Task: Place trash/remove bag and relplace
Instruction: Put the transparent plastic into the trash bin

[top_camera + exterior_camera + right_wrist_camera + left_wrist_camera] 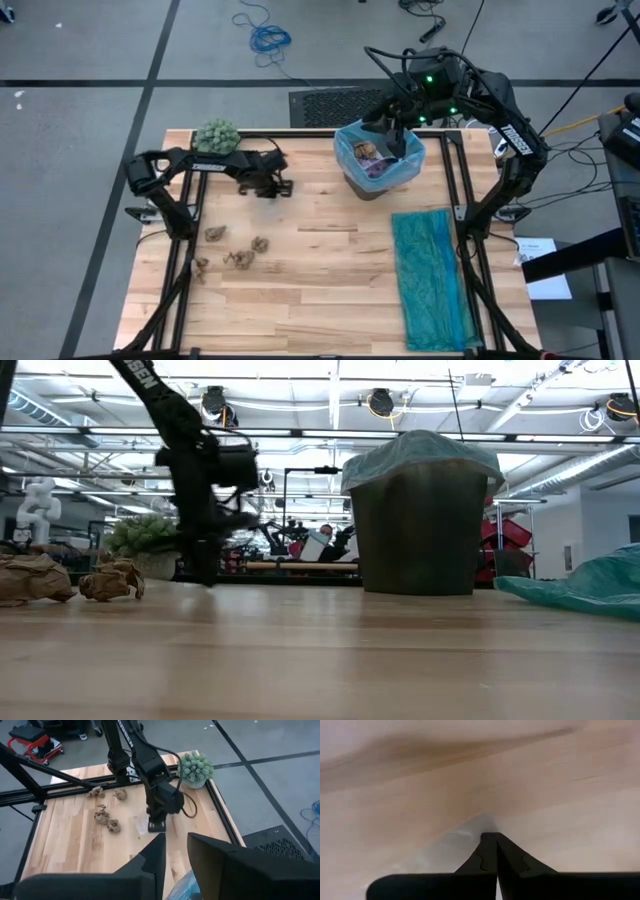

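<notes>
A dark bin [365,188] lined with the light-blue bag [345,140] stands at the table's far right, and trash [375,160] lies inside it. Several brown wads of trash [240,260] sit on the table at the near left. My right gripper [176,837] hangs open above the bin's mouth with nothing between its fingers. My left gripper [265,190] is shut and points steeply down at the bare table top, a little beyond the wads toward the far edge. In the left wrist view a pale patch [451,840] shows at the fingertips [490,840]. My left gripper's shut fingertips [205,578] stand right at the table top from above. I cannot tell whether they touch the wood. A pale, clear piece of plastic is pinched between the fingers.
A darker teal bag [432,275] lies flat along the table's right side. A green fuzzy plant [216,135] stands at the far left corner. Bare wood stretches between the wads and the teal bag.
</notes>
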You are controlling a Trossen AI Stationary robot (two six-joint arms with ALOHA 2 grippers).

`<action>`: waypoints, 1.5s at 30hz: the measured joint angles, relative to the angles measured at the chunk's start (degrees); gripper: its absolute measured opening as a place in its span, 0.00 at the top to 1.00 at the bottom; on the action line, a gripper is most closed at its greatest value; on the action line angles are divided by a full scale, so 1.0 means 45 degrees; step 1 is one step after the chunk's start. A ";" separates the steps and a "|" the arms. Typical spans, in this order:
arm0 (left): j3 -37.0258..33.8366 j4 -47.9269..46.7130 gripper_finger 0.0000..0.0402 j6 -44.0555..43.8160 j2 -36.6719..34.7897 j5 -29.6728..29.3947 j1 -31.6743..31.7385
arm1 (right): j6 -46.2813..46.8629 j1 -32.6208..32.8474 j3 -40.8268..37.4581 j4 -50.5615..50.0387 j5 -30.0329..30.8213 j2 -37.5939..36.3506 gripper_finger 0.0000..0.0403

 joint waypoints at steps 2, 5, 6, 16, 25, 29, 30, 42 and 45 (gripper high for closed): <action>0.0328 0.0863 1.00 0.0000 0.0066 0.0155 -0.0319 | -0.0194 0.0000 0.0000 -0.0006 -0.0003 0.0000 0.83; 0.1114 0.0859 1.00 0.0200 0.0014 0.0185 -0.0511 | -0.0218 0.0010 0.0000 0.0025 0.0005 -0.0005 0.84; 0.1413 0.0773 1.00 0.0460 0.0017 0.0185 -0.0510 | -0.0190 0.0010 0.0000 0.0022 0.0001 0.0000 0.84; 0.6099 -0.3936 1.00 0.3528 -0.0732 0.0972 -0.0491 | 0.0796 0.0057 0.0000 0.0206 -0.0324 -0.0005 0.84; 0.7829 -0.9226 1.00 0.3921 -0.3632 0.0210 -0.0027 | 0.2002 0.0417 0.0005 0.0072 -0.2599 0.0742 0.84; 0.7054 -0.9318 1.00 0.3059 -0.5326 0.0401 0.0194 | 0.2269 0.0476 0.0005 0.0157 -0.2970 0.1468 0.84; 0.6767 -0.9118 1.00 0.2816 -0.5693 0.0541 0.0257 | 0.2336 0.0505 0.0005 0.0192 -0.3241 0.1714 0.84; 0.2083 -0.8131 1.00 0.1987 -0.6935 0.0580 0.0391 | 0.2165 0.1231 0.0000 0.2322 -0.4630 0.4814 0.84; 0.0874 -0.7035 1.00 0.1998 -0.6677 0.0561 0.0478 | 0.1931 0.1494 0.0000 0.2700 -0.4617 0.5445 0.84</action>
